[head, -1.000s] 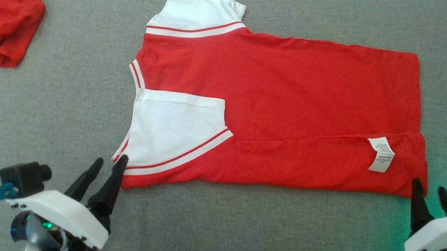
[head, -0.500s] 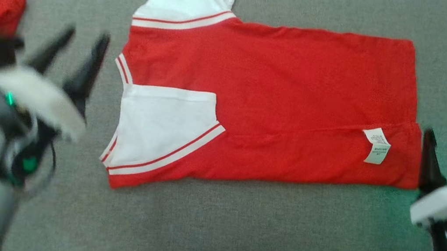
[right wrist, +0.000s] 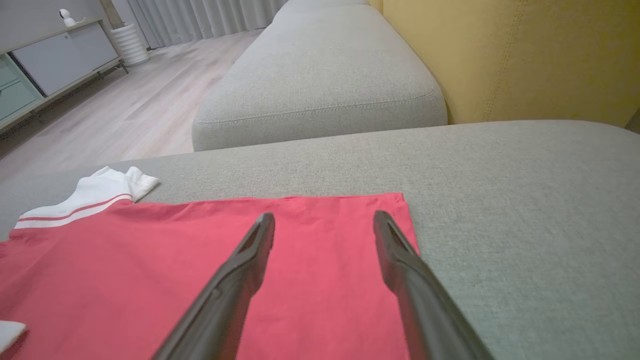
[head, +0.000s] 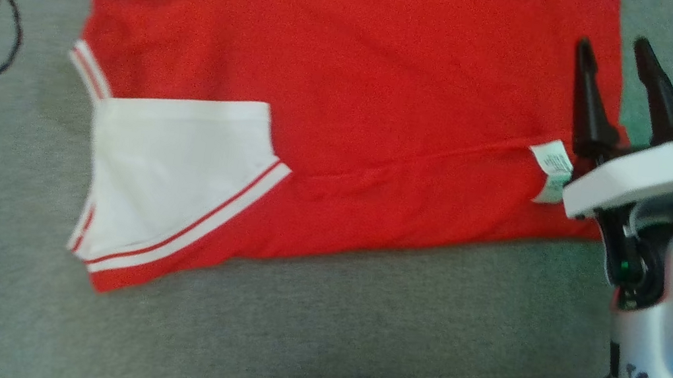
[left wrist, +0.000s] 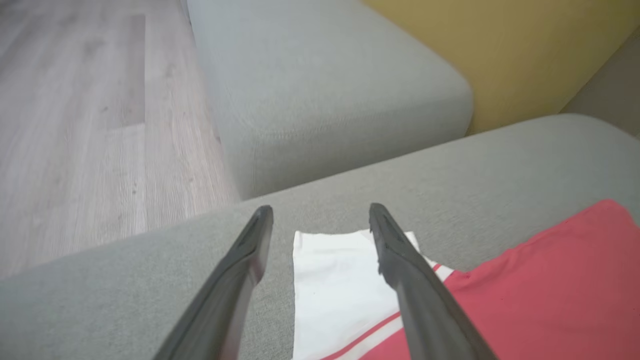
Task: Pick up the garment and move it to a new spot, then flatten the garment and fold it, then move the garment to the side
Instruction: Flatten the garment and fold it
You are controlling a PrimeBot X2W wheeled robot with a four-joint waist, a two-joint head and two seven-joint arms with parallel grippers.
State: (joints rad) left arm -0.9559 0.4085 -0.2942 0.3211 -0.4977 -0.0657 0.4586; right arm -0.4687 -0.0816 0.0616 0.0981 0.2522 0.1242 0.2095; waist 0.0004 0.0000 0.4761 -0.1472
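Now our right gripper (head: 613, 43) hangs spread over the garment (head: 358, 85) hem. Our left gripper (left wrist: 320, 209), spread too, overhangs the sleeve (left wrist: 330, 280) edge

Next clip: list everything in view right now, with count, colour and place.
garment: one, red with white sleeves, flat on the seat cushion, near sleeve folded onto the body.
care label: one, white, on the garment near its hem.
seat cushion: one, grey, under the garment.
second cushion: one, grey, beyond the seat cushion.
backrest: one, yellow, behind both cushions.
floor: one, pale wood, beside the cushions.
cabinet: one, grey, across the floor.
left gripper: one, dark fingers open, at the far sleeve.
right gripper: one, dark fingers open, over the hem end.
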